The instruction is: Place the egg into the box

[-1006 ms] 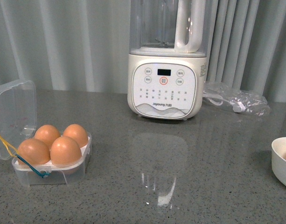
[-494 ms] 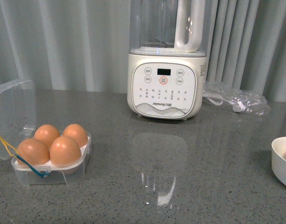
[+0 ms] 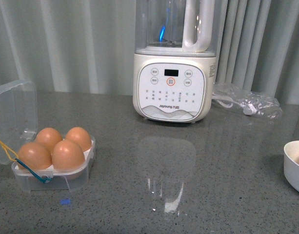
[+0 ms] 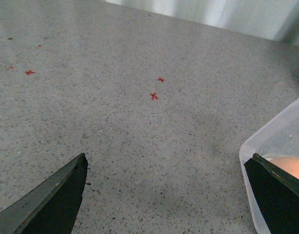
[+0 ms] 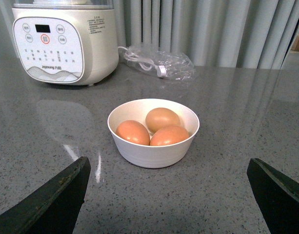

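The small clear plastic four-cell egg box is sitting on the grey speckled countertop at the robot's front left. Its hinged clear lid is standing open on the left side. Four brown eggs are occupying all four cells. A blue elastic loop and a yellow elastic loop are hanging at the box's left front.

The left gripper is hovering over bare countertop, fingers spread wide with nothing between them; one finger is showing just beside a corner of the box. The right gripper is likewise holding its fingers wide apart and empty, facing a round white bowl carrying three loose eggs.

A cream blender with a clear jug is standing at the rear, with a crumpled clear plastic bag lying beside it.
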Motion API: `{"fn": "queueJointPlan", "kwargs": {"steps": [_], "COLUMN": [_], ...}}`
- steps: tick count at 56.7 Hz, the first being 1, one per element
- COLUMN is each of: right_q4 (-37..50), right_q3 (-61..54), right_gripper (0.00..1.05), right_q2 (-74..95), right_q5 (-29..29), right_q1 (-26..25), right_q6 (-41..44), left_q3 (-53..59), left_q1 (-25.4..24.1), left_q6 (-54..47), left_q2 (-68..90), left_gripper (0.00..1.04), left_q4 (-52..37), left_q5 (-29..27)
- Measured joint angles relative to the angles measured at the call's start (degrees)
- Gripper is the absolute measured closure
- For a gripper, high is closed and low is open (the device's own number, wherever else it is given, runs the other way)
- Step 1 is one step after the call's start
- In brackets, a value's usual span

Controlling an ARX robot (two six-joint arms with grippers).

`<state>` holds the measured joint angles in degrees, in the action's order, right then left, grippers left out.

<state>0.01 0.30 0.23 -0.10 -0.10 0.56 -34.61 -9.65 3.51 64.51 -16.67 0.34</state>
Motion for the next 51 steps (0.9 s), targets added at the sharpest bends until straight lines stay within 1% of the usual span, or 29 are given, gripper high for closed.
{"fn": "queueJointPlan", "kwargs": {"steps": [6, 17, 20, 27, 42, 46, 51], "right_q4": [0.02, 0.0, 0.0, 0.0, 0.0, 0.0, 0.0], "right_q3": [-0.02, -0.02, -0.02, -0.02, -0.02, -0.02, -0.02], "right_gripper": [0.07, 0.07, 0.07, 0.07, 0.07, 0.07, 0.07], "right_q2": [0.0, 0.0, 0.0, 0.0, 0.0, 0.0, 0.0], "right_q5": [0.0, 0.0, 0.0, 0.0, 0.0, 0.0, 0.0], "right_q1": [0.0, 0.0, 0.0, 0.0, 0.0, 0.0, 0.0], "right_q6": [0.0, 0.0, 0.0, 0.0, 0.0, 0.0, 0.0], "left_q3": [-2.51, -5.84, -6.51, -6.73, -6.73, -6.73, -6.58], "left_q1": [0.07, 0.48, 1.2, 4.57, 16.04, 20.48, 26.34], "left_q6": [-0.66, -0.7, -0.48, 0.85, 2.14, 1.42, -2.01], "left_q2": [5.07, 9.79, 10.88, 12.31, 12.37, 12.39, 12.39], "left_gripper": [0.07, 0.07, 0.07, 0.07, 0.07, 0.07, 0.07], "left_q4": [-0.68, -2.73, -3.23, -3.85, -4.94, -5.27, -5.46], "left_q5": [1.42, 1.42, 1.38, 0.5, -3.48, -5.11, -7.04]}}
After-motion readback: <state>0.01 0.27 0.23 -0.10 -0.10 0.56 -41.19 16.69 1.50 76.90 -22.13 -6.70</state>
